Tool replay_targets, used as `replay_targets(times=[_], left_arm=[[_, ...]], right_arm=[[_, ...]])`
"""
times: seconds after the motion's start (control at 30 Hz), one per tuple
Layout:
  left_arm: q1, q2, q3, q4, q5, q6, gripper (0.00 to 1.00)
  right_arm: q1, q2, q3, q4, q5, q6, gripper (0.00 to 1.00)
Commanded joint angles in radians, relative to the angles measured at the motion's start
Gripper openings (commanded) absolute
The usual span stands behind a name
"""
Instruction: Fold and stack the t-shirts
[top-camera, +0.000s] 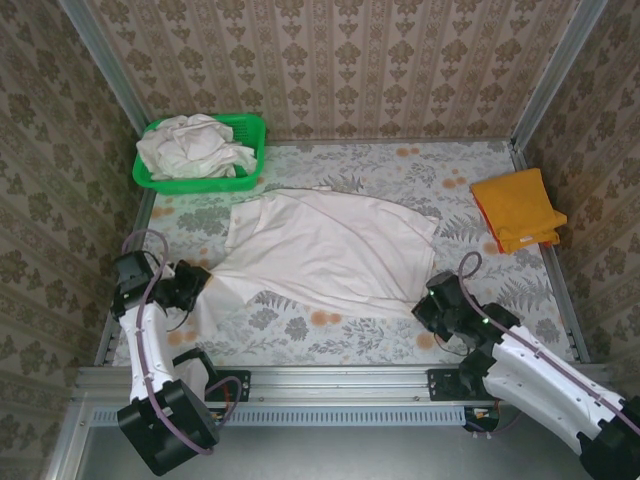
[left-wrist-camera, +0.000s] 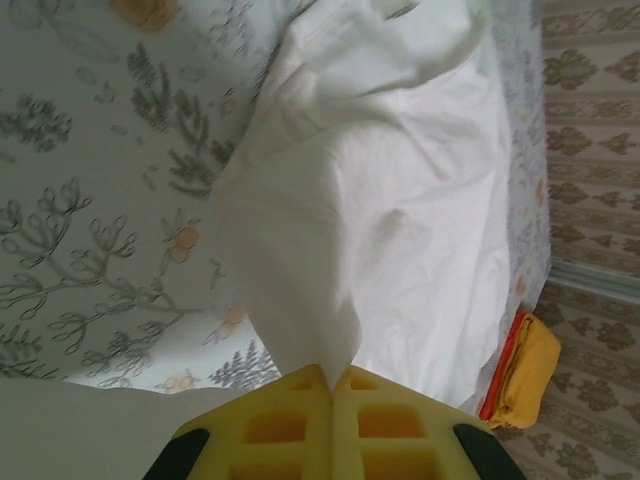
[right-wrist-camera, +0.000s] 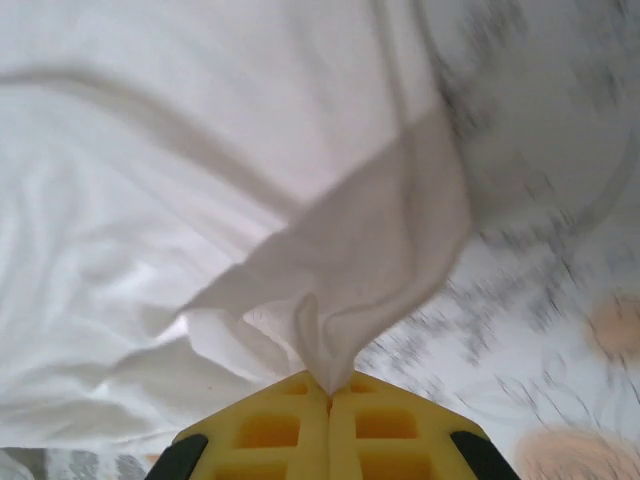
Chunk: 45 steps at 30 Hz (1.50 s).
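Step in hand: looks like lifting the off-white t-shirt (top-camera: 325, 250) by two corners to spread it out, before any fold. It lies mostly flat in the middle of the table (top-camera: 400, 335), lifted at its two near corners.
Left gripper (left-wrist-camera: 331, 385): yellow fingers pinched tight on a peak of cloth at the shirt's near-left corner. The fabric rises to it in a tented ridge.
Right gripper (right-wrist-camera: 328, 392): same deal, clamped on a bunched bit of the near-right corner, with a small flap hanging off the pinch.
Everything else: the folded orange t-shirt (top-camera: 517, 208) sits at the far right, well apart. More off-white shirts (top-camera: 195, 148) are crumpled in the green basket (top-camera: 252, 128) at the far left.
How I'd do it: raise both arms together at the same height so the held edge is taut between them, then lower the shirt so it spreads out flat. If one arm leads, that diagonal crease across the middle probably gets worse.
Watch out: both grips are on little bunches rather than a flat edge, so a hard tug could slip one. Go slow.
Landing: lay the shirt down flat before letting go.
Progress guess: early. One shirt folded, this one under way, a pile waiting.
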Motion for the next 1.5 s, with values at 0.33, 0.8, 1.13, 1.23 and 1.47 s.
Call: replay_targets(times=[0.33,0.8,1.13,1.23,1.47], left_arm=[[0.007,0.159,0.666,0.179,0.033,-0.125,0.0],[0.006,0.33,1.335,0.211,0.029,-0.243,0.0],[-0.001,0.378,1.474,0.271,0.008,-0.3,0.0],[-0.032,0.389,1.473,0.274,-0.019,-0.289,0.0],[-0.264,0.471,1.453,0.217,-0.144,-0.149,0.0]], right_arm=[[-0.269,0.231,0.674,0.256,0.031,-0.709,0.0],[-0.283,0.389,1.323,0.138,0.002,-1.002,0.0],[-0.285,0.497,1.606,-0.041,0.057,-1.104,0.0],[-0.293,0.526,1.61,-0.054,0.078,-1.107,0.0],[-0.432,0.64,1.584,-0.046,-0.036,-0.997,0.0]])
